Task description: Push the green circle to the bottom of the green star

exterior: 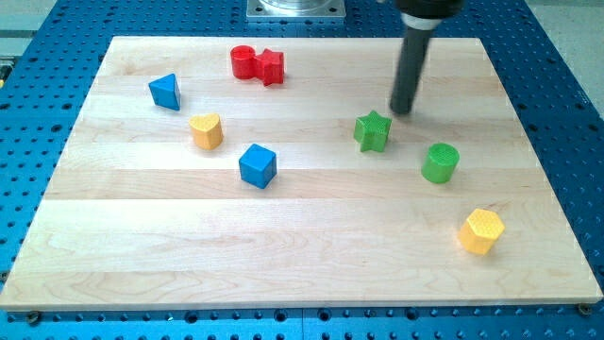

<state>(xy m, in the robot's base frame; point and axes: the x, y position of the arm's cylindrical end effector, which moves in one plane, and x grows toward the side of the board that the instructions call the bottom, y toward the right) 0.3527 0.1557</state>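
Note:
The green circle (440, 162) is a short cylinder on the wooden board, at the view's right of centre. The green star (373, 131) stands to its upper left, a short gap apart. My tip (401, 111) is on the board just above and to the right of the green star, close to it but apart. The tip is above and to the left of the green circle. The dark rod rises from the tip to the view's top edge.
A red circle (244, 62) and a red star (271, 66) touch at the top. A blue triangle (165, 92), a yellow heart (206, 130) and a blue cube (257, 165) lie on the left. A yellow hexagon (481, 230) lies at the lower right.

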